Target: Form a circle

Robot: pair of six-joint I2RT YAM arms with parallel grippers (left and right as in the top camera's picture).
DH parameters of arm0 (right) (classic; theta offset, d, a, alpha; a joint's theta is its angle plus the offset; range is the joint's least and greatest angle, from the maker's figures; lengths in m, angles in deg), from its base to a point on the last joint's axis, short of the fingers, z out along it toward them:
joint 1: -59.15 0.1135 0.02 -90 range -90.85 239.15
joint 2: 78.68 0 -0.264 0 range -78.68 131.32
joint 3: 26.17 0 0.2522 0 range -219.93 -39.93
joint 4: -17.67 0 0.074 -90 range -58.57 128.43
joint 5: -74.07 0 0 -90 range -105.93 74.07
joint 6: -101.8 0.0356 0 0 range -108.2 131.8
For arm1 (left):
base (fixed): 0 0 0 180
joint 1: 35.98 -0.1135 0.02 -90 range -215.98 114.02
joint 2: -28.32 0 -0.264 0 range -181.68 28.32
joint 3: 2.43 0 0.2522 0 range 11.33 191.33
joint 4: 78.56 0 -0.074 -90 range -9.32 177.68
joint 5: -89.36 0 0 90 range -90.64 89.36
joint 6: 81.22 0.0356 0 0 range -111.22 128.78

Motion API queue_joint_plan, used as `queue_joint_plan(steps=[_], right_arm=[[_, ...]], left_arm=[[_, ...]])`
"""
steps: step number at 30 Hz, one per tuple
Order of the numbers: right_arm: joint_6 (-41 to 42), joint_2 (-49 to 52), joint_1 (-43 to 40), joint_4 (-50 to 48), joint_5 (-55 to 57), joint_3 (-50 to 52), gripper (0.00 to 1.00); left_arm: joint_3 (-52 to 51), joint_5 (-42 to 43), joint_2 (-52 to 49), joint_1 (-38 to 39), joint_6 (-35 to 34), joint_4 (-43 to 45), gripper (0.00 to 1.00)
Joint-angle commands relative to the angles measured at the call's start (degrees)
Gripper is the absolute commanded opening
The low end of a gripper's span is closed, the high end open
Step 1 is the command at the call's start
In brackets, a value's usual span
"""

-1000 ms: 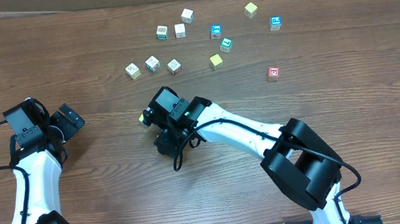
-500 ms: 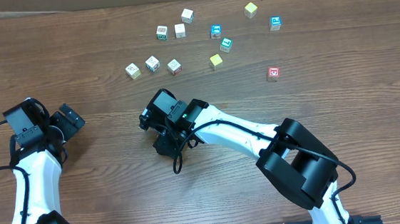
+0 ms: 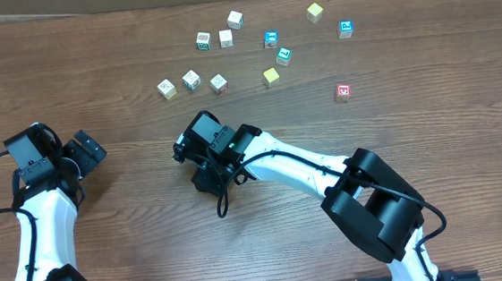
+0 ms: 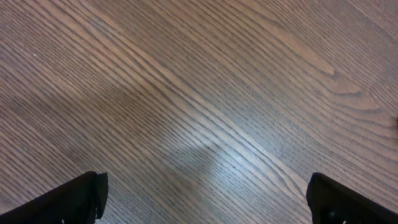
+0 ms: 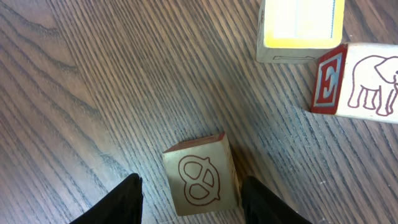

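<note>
Narrowing the right hand (image 5: 191, 202) since a second ago, straddling, not clamping, the pale wooden pretzel-printed cube (image 5: 199, 180) in the small cube circle (image 5: 301, 28) beneath; holding the left hand (image 4: 205, 199) spread wide over brown wood-grain surface (image 4: 199, 93).

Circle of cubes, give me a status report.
Left gripper open. Right gripper open, straddling pretzel cube. Yellow cube, elephant cube side by side ahead; no ring yet. Nothing between them.

Your left gripper (image 4: 208, 202) stood with its jaws wide apart, its dark fingertips (image 4: 78, 198) showing at each lower corner. Between and beyond them lay the brown table (image 4: 186, 81), grain running diagonally, with a pale sheen just ahead of the gap.
</note>
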Motion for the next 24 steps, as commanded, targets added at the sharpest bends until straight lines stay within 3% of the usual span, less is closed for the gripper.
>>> queue_joint_plan(steps=[1,12,18,24], right_arm=[[-0.3,0.2,0.1,-0.2,-0.3,-0.3,0.49],[-0.2,2.1,0.1,-1.1,-0.3,-0.3,0.48],[-0.1,2.1,0.1,-1.1,-0.3,-0.3,0.35],[0.0,2.1,0.1,-1.3,-0.3,-0.3,0.33]], left_arm=[[-0.1,0.2,0.9,-0.2,-0.5,0.1,0.99],[-0.1,0.2,0.9,-0.2,-0.5,0.1,1.0],[-0.1,0.2,0.9,-0.2,-0.5,0.1,1.0],[-0.1,0.2,0.9,-0.2,-0.5,0.1,0.99]])
